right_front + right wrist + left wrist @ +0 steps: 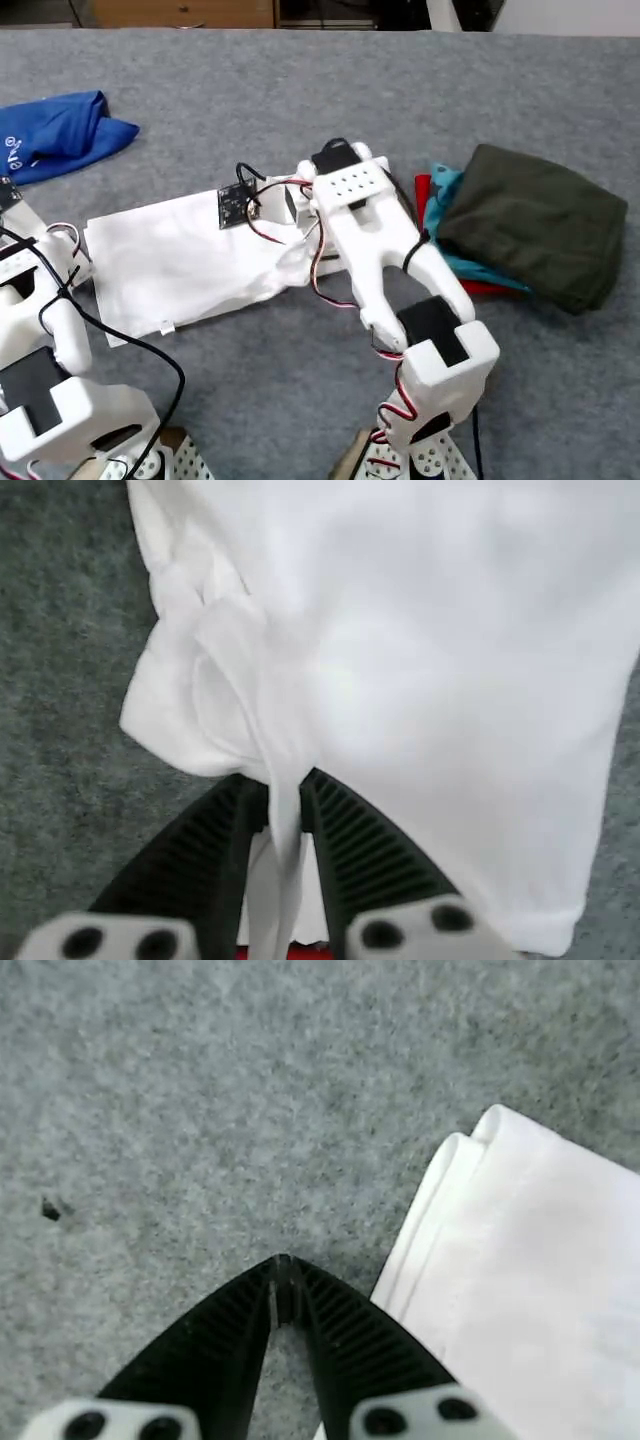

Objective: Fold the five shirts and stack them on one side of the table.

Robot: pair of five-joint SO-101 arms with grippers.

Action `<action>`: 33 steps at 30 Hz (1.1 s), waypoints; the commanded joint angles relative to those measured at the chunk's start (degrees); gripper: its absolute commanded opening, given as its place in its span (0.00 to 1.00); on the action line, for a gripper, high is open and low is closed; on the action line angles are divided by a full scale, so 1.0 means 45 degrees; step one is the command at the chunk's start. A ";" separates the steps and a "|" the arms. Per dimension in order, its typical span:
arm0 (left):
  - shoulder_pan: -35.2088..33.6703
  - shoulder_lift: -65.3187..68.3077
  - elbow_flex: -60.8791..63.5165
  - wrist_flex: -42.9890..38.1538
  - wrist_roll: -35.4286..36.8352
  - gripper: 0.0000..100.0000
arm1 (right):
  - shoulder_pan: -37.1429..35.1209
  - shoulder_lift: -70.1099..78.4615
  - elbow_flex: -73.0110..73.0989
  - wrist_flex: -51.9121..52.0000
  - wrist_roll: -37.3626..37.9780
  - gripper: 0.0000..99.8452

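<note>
White shirt is laid with its long axis pointing at the stack of folded shirts, its stack-side end pinched in the right gripper, while the far end is flanked by the left gripper, closed on nothing.

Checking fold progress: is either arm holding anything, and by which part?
The right gripper pinches a bunched fold at the edge of the white shirt. The left gripper holds nothing.

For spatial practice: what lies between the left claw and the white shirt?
Bare grey table cover separates claw and shirt, seen in the left wrist view.
</note>
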 commanded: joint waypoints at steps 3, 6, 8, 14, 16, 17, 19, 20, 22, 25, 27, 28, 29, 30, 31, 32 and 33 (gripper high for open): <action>0.0000 -0.0049 -0.0527 -0.0039 -0.0059 0.02 | 0.0283 0.0264 -0.1436 0.0098 0.0254 0.01; 0.0000 -0.0049 -0.0547 -0.0039 -0.0059 0.02 | 0.0264 0.0615 -0.1905 0.0098 0.0254 0.04; 0.0000 -0.0029 -0.0547 -0.0039 -0.0059 0.02 | 0.0264 0.0850 -0.2198 0.0059 0.0254 0.10; 0.0000 -0.0029 -0.0547 -0.0039 -0.0059 0.02 | 0.0283 0.1221 -0.3136 0.0039 0.0254 0.23; 0.0000 -0.0029 -0.0547 -0.0039 -0.0078 0.02 | 0.0322 0.1221 -0.3526 0.0137 0.0254 0.24; 0.0000 -0.0029 -0.0547 -0.0039 -0.0078 0.02 | 0.0361 0.1201 -0.3780 0.0371 0.0254 0.24; 0.0000 -0.0029 -0.0547 -0.0039 -0.0078 0.02 | 0.0420 0.1201 -0.4444 0.1387 0.0254 0.23; 0.0000 -0.0029 -0.0547 -0.0039 -0.0078 0.02 | 0.0440 0.1201 -0.4796 0.2032 0.0254 0.23; 0.0000 -0.0029 -0.0547 -0.0039 -0.0078 0.02 | 0.0498 0.1201 -0.5499 0.3282 0.0254 0.23; 0.0000 -0.0029 -0.0547 -0.0039 -0.0078 0.02 | 0.0654 0.1201 -0.6242 0.5040 0.0195 0.12; 0.0000 -0.0029 -0.0527 -0.0039 -0.0078 0.02 | 0.0654 0.1201 -0.6359 0.5705 0.0078 0.00; 0.0000 -0.0029 -0.0527 -0.0039 -0.0078 0.02 | 0.0654 0.1201 -0.6281 0.5802 -0.0176 0.01; 0.0000 -0.0029 -0.0508 -0.0039 -0.0078 0.02 | 0.0615 0.1201 -0.6085 0.5802 -0.0508 0.03; 0.0000 -0.0029 -0.0488 -0.0039 -0.0059 0.02 | 0.0576 0.1201 -0.5792 0.5802 -0.0703 0.03; 0.0000 -0.0029 -0.0488 -0.0039 -0.0059 0.02 | 0.0459 0.1201 -0.5441 0.5783 -0.0860 0.01; 0.0000 -0.0029 -0.0488 -0.0039 -0.0059 0.02 | 0.0244 0.1201 -0.5050 0.5783 -0.1016 0.00; 0.0000 -0.0049 -0.0488 -0.0039 -0.0059 0.02 | 0.0049 0.1201 -0.4640 0.5783 -0.1250 0.01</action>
